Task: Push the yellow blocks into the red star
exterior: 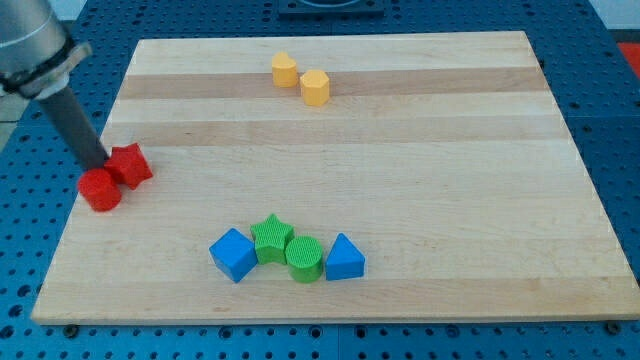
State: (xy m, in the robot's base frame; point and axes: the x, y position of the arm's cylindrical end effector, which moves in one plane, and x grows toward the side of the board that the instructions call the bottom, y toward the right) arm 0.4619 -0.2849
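The arm carried no pincer at all, so nothing was held; it ended in a rod, and my tip [101,166] stood at the view's left edge of the desk [400,150], touching or almost touching the two red blocks. The red cylinder [99,189] lay just below my tip, and the red star [131,165] was just to its right, the two blocks touching each other. The two yellow blocks were well apart from there, near the view's top: one yellow block [285,70], rounded with a point, and a yellow hexagon-like block [315,87] just beside it. To do the step well, I judged my tip should go around behind the yellow pair, to their upper right side, and then push slowly toward the star. The green and blue blocks lay out of this path.
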